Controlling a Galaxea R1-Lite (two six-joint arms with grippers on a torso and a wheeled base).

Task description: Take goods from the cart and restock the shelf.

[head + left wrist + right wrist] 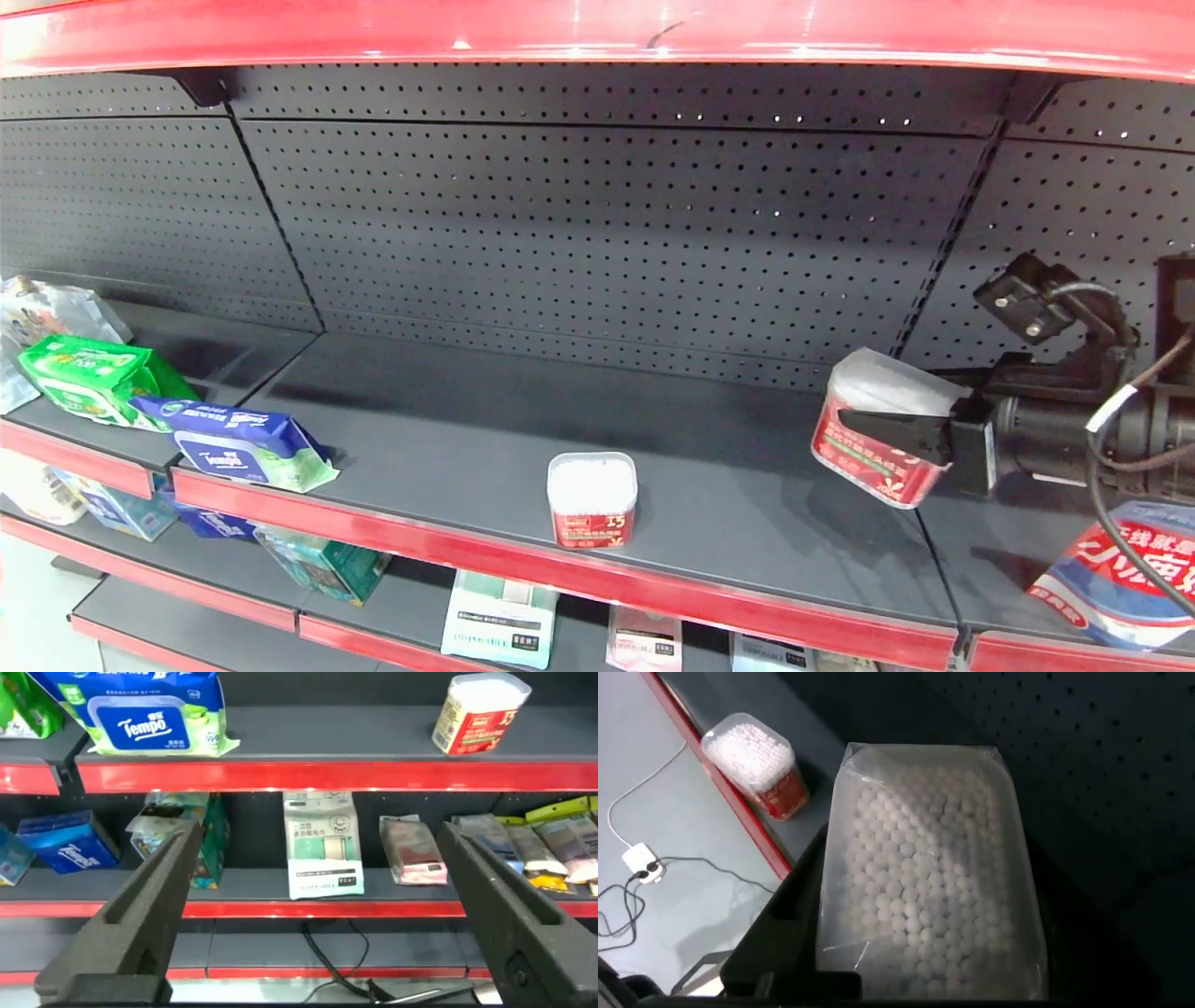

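My right gripper (920, 431) is shut on a red-labelled tub of cotton swabs (879, 425), held tilted just above the right part of the grey shelf (448, 420). From the right wrist view, that tub (924, 873) sits between the fingers with its clear lid and white swab tips facing the camera. A second, matching swab tub (592, 498) stands upright near the shelf's red front edge; it is the same tub (755, 763) seen in the right wrist view and the tub (478, 711) in the left wrist view. My left gripper (318, 896) is open, low in front of the lower shelves.
A blue wipes pack (238, 446) and a green pack (93, 375) lie at the shelf's left end. A blue-and-red bag (1120, 569) lies on the right bay. Lower shelves hold several packets (323, 845). A perforated back panel (607, 224) closes the rear.
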